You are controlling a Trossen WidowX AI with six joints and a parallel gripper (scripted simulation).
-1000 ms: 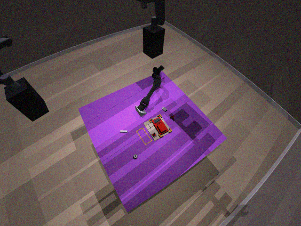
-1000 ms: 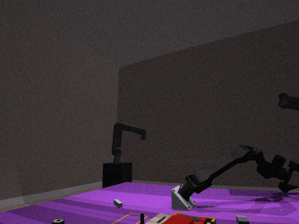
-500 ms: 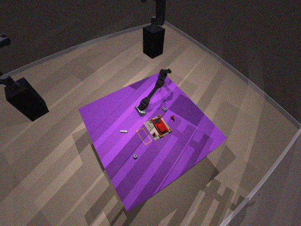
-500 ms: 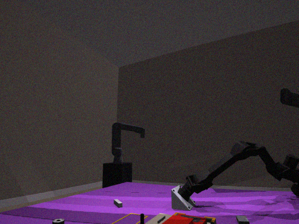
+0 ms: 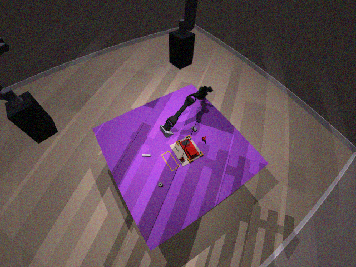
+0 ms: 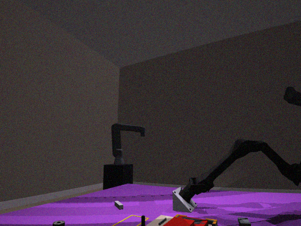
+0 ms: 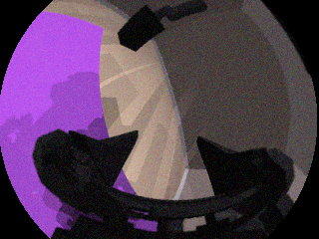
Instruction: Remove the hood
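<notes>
From the top view, a purple table stands on a wooden floor (image 5: 72,86) in the middle of the frame. The toy car (image 5: 189,149), red with its hood (image 5: 192,150) still on it, sits on a pale base plate (image 5: 176,148) just right of center. Immediately left of the plate is the marked area (image 5: 164,157), a yellow outlined rectangle. The arm (image 5: 179,112) rises from a grey mount (image 5: 166,130) above the car and reaches toward the upper right, where the gripper (image 5: 206,91) hangs over the table's far corner, well apart from the car. A small grey bar (image 5: 146,155), a dark ring (image 5: 159,184), a grey block (image 5: 194,129) and a tiny red part (image 5: 204,139) lie scattered on the table.

In the exterior view, the car (image 6: 184,221) shows at the bottom edge, the arm (image 6: 242,155) stretches off the right side, and another dark arm on a black box (image 6: 117,175) stands at center.

In the wrist view, the two fingers stand wide apart with nothing between them, pointing over the table's edge toward the floor and wall.
</notes>
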